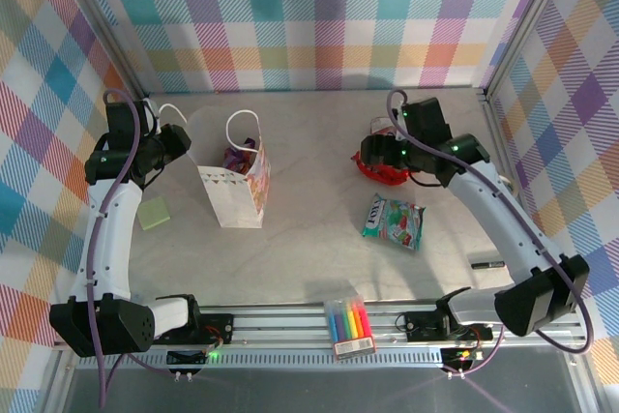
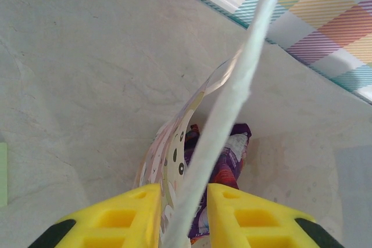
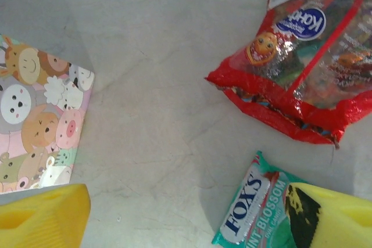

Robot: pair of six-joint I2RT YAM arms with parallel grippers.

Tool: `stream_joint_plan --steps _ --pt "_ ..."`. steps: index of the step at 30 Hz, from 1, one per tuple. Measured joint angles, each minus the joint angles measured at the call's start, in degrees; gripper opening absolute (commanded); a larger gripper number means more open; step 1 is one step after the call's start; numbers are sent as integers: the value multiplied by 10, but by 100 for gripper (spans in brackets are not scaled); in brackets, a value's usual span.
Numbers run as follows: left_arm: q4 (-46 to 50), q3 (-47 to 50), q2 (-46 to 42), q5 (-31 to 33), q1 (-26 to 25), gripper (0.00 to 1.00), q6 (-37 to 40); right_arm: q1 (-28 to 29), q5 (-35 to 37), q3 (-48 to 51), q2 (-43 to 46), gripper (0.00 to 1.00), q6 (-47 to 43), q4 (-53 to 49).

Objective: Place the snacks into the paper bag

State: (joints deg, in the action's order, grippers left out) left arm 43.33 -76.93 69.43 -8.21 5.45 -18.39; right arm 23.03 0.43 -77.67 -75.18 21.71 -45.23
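Marbled tabletop (image 1: 319, 258): paper bag (image 1: 237, 195) upright, mouth up; left jaws pinch its handle (image 2: 232, 103), right jaws wide.

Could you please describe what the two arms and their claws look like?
The left arm and right arm have white tubular links between black joints, each trailed by a purple cable. Green lights glow on the right one. The left claw and right claw have blocky yellow fingers; one right finger bears a black patch.
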Motion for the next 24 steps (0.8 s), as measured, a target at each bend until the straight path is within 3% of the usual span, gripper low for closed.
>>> stream_joint_plan --steps 8,24 --pt "0 0 0 -2 0 29 5 -85 -56 93 50 100 41 3" --pt "1 4 4 -3 0 29 18 -189 -90 184 86 99 110 -3"
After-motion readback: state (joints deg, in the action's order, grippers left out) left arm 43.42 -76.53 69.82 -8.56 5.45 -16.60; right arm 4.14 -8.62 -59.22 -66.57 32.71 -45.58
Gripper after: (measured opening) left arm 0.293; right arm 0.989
